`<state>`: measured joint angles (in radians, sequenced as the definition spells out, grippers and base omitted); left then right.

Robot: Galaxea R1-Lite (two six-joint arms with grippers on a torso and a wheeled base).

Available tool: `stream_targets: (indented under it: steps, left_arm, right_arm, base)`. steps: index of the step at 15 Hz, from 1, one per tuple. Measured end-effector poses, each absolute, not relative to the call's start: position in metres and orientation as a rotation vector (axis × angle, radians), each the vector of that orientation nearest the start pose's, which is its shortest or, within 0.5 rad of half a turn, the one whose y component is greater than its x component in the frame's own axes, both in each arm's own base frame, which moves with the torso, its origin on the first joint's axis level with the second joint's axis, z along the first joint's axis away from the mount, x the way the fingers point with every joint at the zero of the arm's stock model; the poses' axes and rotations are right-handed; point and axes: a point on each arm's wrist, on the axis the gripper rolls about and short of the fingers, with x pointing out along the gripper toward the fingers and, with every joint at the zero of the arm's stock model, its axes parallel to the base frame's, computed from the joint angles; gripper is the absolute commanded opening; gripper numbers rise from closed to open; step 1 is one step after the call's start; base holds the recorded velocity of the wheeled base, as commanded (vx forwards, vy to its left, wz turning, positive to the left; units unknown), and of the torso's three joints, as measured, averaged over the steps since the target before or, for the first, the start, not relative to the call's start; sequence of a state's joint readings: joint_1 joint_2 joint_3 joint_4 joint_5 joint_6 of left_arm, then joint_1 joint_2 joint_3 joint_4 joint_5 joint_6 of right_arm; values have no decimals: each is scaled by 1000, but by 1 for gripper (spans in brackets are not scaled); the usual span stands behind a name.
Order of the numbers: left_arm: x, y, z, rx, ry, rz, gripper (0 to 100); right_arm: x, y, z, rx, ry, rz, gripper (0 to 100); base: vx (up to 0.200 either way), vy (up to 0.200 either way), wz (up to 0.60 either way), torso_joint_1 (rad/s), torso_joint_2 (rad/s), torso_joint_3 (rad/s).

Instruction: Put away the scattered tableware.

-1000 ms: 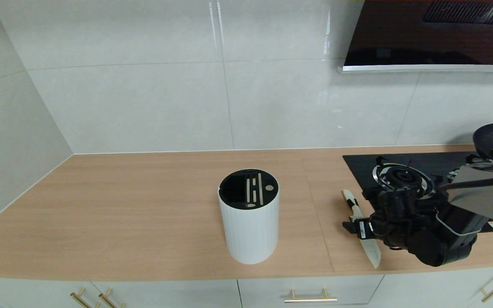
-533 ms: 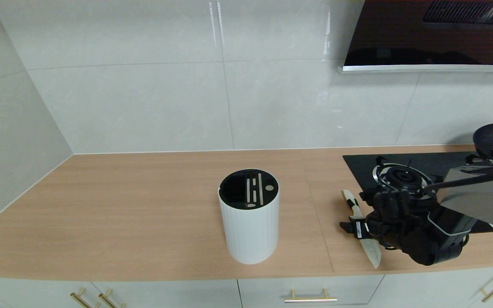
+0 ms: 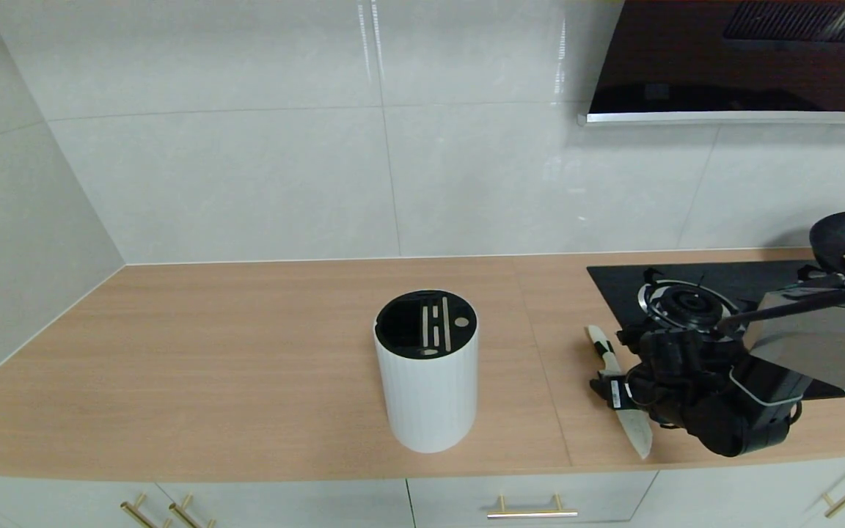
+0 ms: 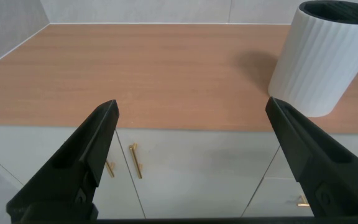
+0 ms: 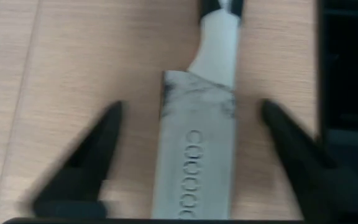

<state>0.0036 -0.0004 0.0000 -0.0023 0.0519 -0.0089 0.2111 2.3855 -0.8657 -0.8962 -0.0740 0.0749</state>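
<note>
Wide open and empty, the right end effector (image 5: 188, 168) straddles the knife (image 3: 637, 433), hiding its middle; the blade lies front-to-back on the worktop (image 3: 246, 352), tip toward the near edge.

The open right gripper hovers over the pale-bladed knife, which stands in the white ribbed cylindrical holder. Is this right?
No: the pale-bladed knife lies flat on the wooden counter, apart from the white ribbed cylindrical holder, as the head view shows.

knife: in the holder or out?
Out. The knife lies flat on the counter, right of the holder, the open right claw straddling it.
</note>
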Motion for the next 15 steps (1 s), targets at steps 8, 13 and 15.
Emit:
stream_targets:
  steps: [8, 13, 15]
  left_arm:
    - [-23, 1, 76, -9, -3, 55, 100]
    - [-23, 1, 76, -2, -3, 56, 100]
    - [-23, 1, 78, -7, -20, 51, 100]
  right_arm:
    - [376, 80, -28, -25, 631, 95, 0]
    - [373, 79, -16, -42, 533, 73, 0]
    - [373, 79, -4, -45, 502, 50, 0]
  base:
    - [0, 0, 0, 0, 0, 0]
    - [0, 0, 0, 0, 0, 0]
    - [0, 0, 0, 0, 0, 0]
